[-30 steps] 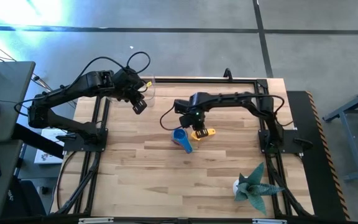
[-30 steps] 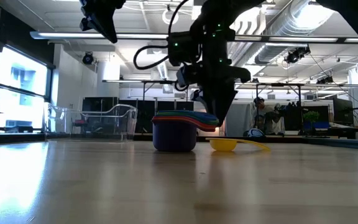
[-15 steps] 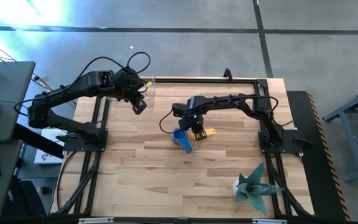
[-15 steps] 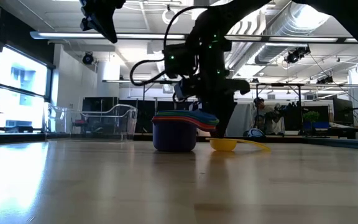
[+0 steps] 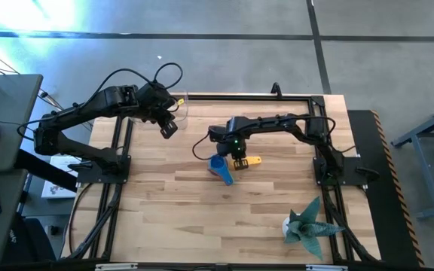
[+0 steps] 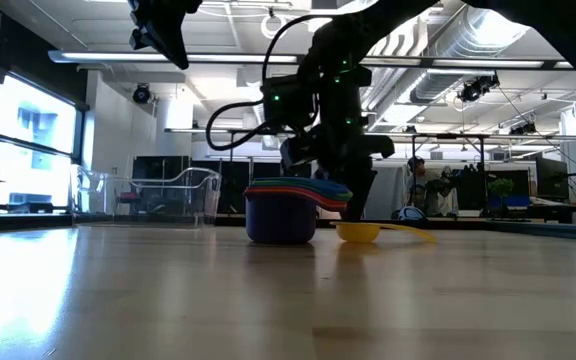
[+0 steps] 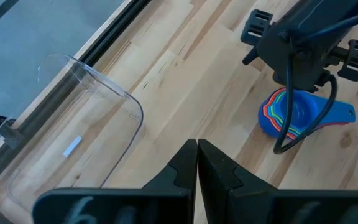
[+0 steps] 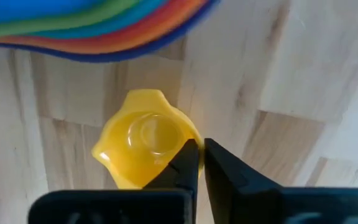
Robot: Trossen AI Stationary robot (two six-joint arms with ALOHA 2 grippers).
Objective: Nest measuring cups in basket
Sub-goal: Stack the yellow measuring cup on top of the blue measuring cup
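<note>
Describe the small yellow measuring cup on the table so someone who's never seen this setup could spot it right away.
Start at the wooden table and find the stack of nested cups near its middle, blue on the outside with rainbow rims. Right beside it, under the right end effector, lies the yellow cup. It is the only cup lying on its own, tiny, shallow and bright yellow.

The table middle is crowded: the stacked cups [image 5: 219, 167] and yellow cup [image 5: 249, 159] are flanked closely by the right gripper [image 5: 239, 160]. Open wood is left in front; the plant figure [image 5: 307, 224] blocks one near corner.
</note>
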